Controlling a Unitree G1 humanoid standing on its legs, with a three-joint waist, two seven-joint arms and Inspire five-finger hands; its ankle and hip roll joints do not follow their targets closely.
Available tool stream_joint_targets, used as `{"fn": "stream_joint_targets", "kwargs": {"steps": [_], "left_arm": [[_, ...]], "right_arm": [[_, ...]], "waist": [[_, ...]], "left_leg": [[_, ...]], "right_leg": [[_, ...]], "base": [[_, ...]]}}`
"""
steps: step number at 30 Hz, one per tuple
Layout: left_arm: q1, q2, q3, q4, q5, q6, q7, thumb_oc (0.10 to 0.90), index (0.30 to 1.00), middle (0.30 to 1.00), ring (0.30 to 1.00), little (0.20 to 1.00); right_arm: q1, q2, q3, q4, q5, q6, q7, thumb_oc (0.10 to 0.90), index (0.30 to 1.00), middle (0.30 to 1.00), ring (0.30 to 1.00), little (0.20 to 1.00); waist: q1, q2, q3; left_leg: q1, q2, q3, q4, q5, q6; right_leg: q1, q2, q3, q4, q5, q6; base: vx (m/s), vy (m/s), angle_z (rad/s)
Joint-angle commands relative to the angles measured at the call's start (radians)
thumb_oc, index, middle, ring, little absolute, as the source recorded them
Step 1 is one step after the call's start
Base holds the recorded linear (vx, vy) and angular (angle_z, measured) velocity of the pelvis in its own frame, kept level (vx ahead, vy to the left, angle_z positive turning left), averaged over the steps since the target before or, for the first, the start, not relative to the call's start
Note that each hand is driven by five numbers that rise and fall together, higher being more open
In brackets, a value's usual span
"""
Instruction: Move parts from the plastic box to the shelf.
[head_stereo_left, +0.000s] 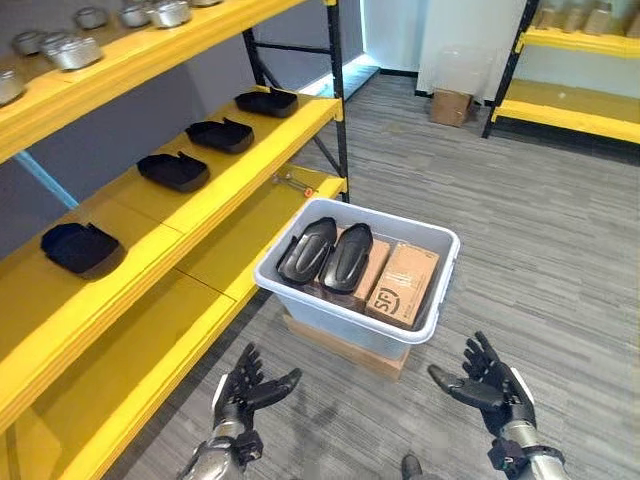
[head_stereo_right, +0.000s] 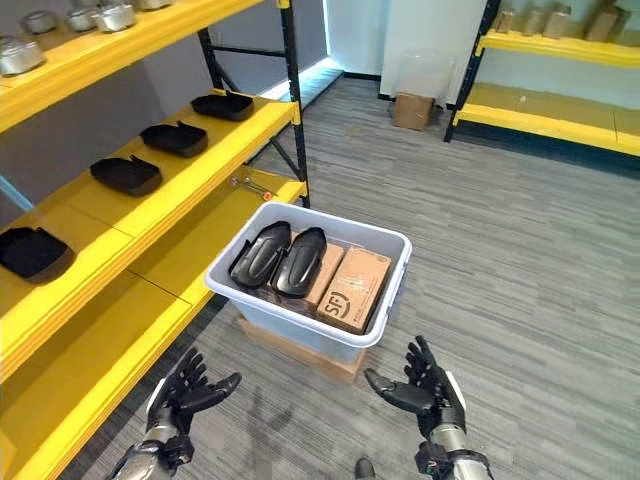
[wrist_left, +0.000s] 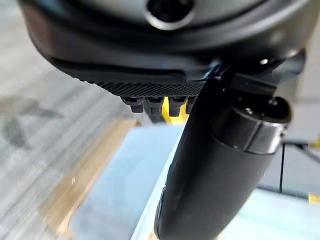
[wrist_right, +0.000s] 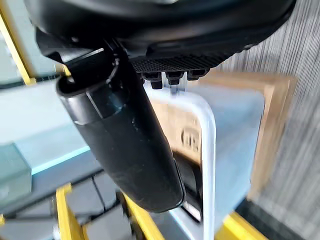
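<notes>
A pale grey plastic box (head_stereo_left: 438, 300) stands on a wooden block on the floor by the yellow shelf (head_stereo_left: 230, 190). Inside it lie two black moulded parts (head_stereo_left: 326, 252) side by side on brown cartons (head_stereo_left: 405, 283). Several similar black parts (head_stereo_left: 174, 171) sit in a row on the shelf's middle level. My left hand (head_stereo_left: 246, 391) hovers open in front of the box, on its left. My right hand (head_stereo_left: 492, 388) is also open, in front of the box and to its right. Neither hand touches anything. The box wall (wrist_right: 235, 130) shows past my right hand's fingers.
Metal tins (head_stereo_left: 70, 50) line the top shelf level. A small metal tool (head_stereo_left: 290, 181) lies on the lower shelf board behind the box. A cardboard box (head_stereo_left: 451, 106) and a second yellow rack (head_stereo_left: 575, 100) stand at the far end. Grey floor stretches to the right.
</notes>
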Motion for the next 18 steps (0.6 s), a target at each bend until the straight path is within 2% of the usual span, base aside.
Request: {"fn": "stream_joint_targets", "kwargs": {"steps": [1, 2, 4, 5, 6, 7, 8, 10, 12, 14, 15, 16, 17, 18], "left_arm": [[-0.094, 0.052, 0.062, -0.056, 0.005, -0.094, -0.010, 0.900, 1.000, 1.000, 1.000, 1.000], [-0.102, 0.051, 0.057, -0.054, -0.001, -0.093, -0.010, 0.900, 1.000, 1.000, 1.000, 1.000], [-0.116, 0.049, 0.048, -0.047, -0.013, -0.094, -0.015, 0.900, 1.000, 1.000, 1.000, 1.000], [-0.115, 0.047, 0.045, -0.045, -0.027, -0.093, -0.012, 0.900, 1.000, 1.000, 1.000, 1.000], [-0.114, 0.047, 0.047, -0.049, -0.036, -0.092, -0.012, 0.900, 1.000, 1.000, 1.000, 1.000], [-0.114, 0.047, 0.047, -0.049, -0.036, -0.092, -0.012, 0.900, 1.000, 1.000, 1.000, 1.000], [-0.106, 0.045, 0.054, -0.056, -0.043, -0.093, -0.009, 0.900, 1.000, 1.000, 1.000, 1.000], [-0.086, 0.045, 0.069, -0.070, -0.042, -0.096, 0.002, 0.900, 1.000, 1.000, 1.000, 1.000], [-0.080, 0.042, 0.085, -0.069, -0.045, -0.098, 0.012, 0.900, 1.000, 1.000, 1.000, 1.000], [-0.073, 0.039, 0.099, -0.066, -0.045, -0.101, 0.015, 0.900, 1.000, 1.000, 1.000, 1.000], [-0.075, 0.038, 0.103, -0.059, -0.047, -0.100, 0.015, 0.900, 1.000, 1.000, 1.000, 1.000], [-0.068, 0.031, 0.108, -0.056, -0.050, -0.099, 0.014, 0.900, 1.000, 1.000, 1.000, 1.000], [-0.068, 0.031, 0.107, -0.056, -0.050, -0.100, 0.014, 0.900, 1.000, 1.000, 1.000, 1.000], [-0.068, 0.028, 0.113, -0.045, -0.044, -0.097, 0.011, 0.900, 1.000, 1.000, 1.000, 1.000]], "right_arm": [[-0.064, 0.030, -0.072, -0.143, 0.031, -0.117, 0.019, 0.900, 1.000, 1.000, 1.000, 1.000], [-0.064, 0.029, -0.079, -0.134, 0.027, -0.120, 0.011, 0.900, 1.000, 1.000, 1.000, 1.000], [-0.073, 0.019, -0.089, -0.122, 0.015, -0.122, 0.001, 0.900, 1.000, 1.000, 1.000, 1.000], [-0.075, 0.016, -0.090, -0.118, 0.014, -0.122, -0.002, 0.900, 1.000, 1.000, 1.000, 1.000], [-0.084, 0.013, -0.088, -0.111, 0.009, -0.122, -0.005, 0.900, 1.000, 1.000, 1.000, 1.000], [-0.084, 0.013, -0.088, -0.111, 0.009, -0.122, -0.005, 0.900, 1.000, 1.000, 1.000, 1.000], [-0.101, 0.008, -0.082, -0.096, 0.002, -0.120, -0.007, 0.900, 1.000, 1.000, 1.000, 1.000], [-0.134, 0.001, -0.063, -0.072, -0.002, -0.118, -0.010, 0.900, 1.000, 1.000, 1.000, 1.000], [-0.172, -0.012, -0.044, -0.055, -0.012, -0.119, -0.015, 0.900, 1.000, 1.000, 1.000, 1.000], [-0.192, -0.018, -0.034, -0.048, -0.014, -0.116, -0.014, 0.900, 1.000, 1.000, 1.000, 1.000], [-0.195, -0.018, -0.032, -0.048, -0.007, -0.110, -0.010, 0.900, 1.000, 1.000, 1.000, 1.000], [-0.189, -0.012, -0.030, -0.043, 0.002, -0.100, 0.001, 0.900, 1.000, 1.000, 1.000, 1.000], [-0.188, -0.012, -0.030, -0.044, 0.002, -0.100, 0.001, 0.900, 1.000, 1.000, 1.000, 1.000], [-0.179, -0.008, -0.034, -0.051, -0.009, -0.089, 0.012, 0.900, 1.000, 1.000, 1.000, 1.000]], "waist": [[-0.001, -0.083, 0.047], [0.001, -0.088, 0.054], [0.022, -0.096, 0.077], [0.039, -0.106, 0.086], [0.060, -0.120, 0.091], [0.057, -0.120, 0.089], [0.080, -0.133, 0.089], [0.108, -0.144, 0.093], [0.154, -0.139, 0.101], [0.177, -0.128, 0.103], [0.179, -0.122, 0.105], [0.175, -0.114, 0.102], [0.179, -0.115, 0.104], [0.172, -0.107, 0.102]], "left_leg": [[0.105, 0.096, -0.048, 0.049, -0.010, -0.081], [0.096, 0.101, -0.066, 0.091, -0.017, -0.077], [0.055, 0.084, -0.146, 0.181, -0.010, -0.073], [0.016, 0.042, -0.226, 0.225, -0.022, -0.056], [-0.045, -0.027, -0.316, 0.226, -0.044, -0.012], [-0.050, -0.028, -0.319, 0.229, -0.046, -0.010], [-0.091, -0.084, -0.417, 0.203, -0.087, 0.014], [-0.140, -0.058, -0.511, 0.141, -0.035, 0.009], [-0.184, -0.071, -0.664, 0.057, 0.023, -0.002], [-0.198, -0.079, -0.765, 0.003, 0.043, -0.021], [-0.195, -0.075, -0.769, -0.004, 0.049, -0.030], [-0.177, -0.064, -0.744, -0.007, 0.049, -0.030], [-0.173, -0.063, -0.740, -0.007, 0.048, -0.030], [-0.149, -0.057, -0.680, 0.006, 0.034, -0.024]], "right_leg": [[-0.024, 0.018, 0.013, 0.003, -0.002, -0.016], [-0.018, 0.028, 0.024, 0.004, -0.012, -0.024], [0.000, 0.037, 0.037, 0.000, -0.019, -0.040], [0.006, 0.035, 0.043, 0.000, -0.019, -0.047], [-0.005, 0.026, 0.053, -0.001, -0.003, -0.053], [-0.006, 0.024, 0.050, -0.001, -0.004, -0.051], [-0.009, 0.018, 0.073, 0.004, -0.002, -0.048], [0.005, 0.017, 0.126, 0.005, -0.004, -0.040], [0.012, 0.026, 0.178, 0.004, -0.007, -0.038], [0.018, 0.045, 0.239, 0.007, -0.018, -0.035], [0.026, 0.051, 0.263, 0.011, -0.029, -0.035], [0.035, 0.054, 0.274, 0.019, -0.044, -0.034], [0.037, 0.054, 0.278, 0.020, -0.044, -0.034], [0.062, 0.038, 0.290, 0.036, -0.059, -0.025]], "base": [[0.11, -0.264, -0.17], [0.08, -0.177, -0.13], [0.04, -0.146, -0.27], [-0.03, -0.102, -0.45], [-0.04, -0.050, -0.42], [-0.03, -0.012, -0.41], [0.11, 0.000, -0.52], [0.20, 0.060, -0.57], [0.17, 0.117, -0.54], [0.16, 0.147, -0.78], [0.16, 0.228, -0.98], [0.10, 0.175, -1.11], [0.17, 0.322, -1.11], [0.17, 0.347, -0.90]]}}
